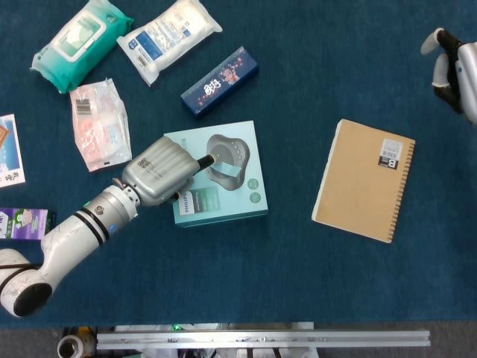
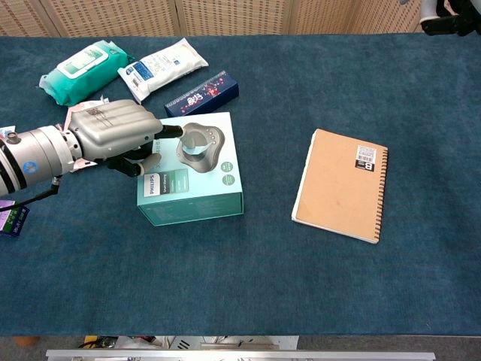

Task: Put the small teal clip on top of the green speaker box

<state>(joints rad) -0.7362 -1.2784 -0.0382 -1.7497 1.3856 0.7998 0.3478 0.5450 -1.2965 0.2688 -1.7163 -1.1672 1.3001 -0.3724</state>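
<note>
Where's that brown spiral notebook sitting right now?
The brown spiral notebook lies flat on the blue tablecloth, right of centre in both views, well to the right of the green speaker box and untouched by either hand.

The green speaker box (image 2: 192, 180) reads "PHILIPS" on its top.
</note>
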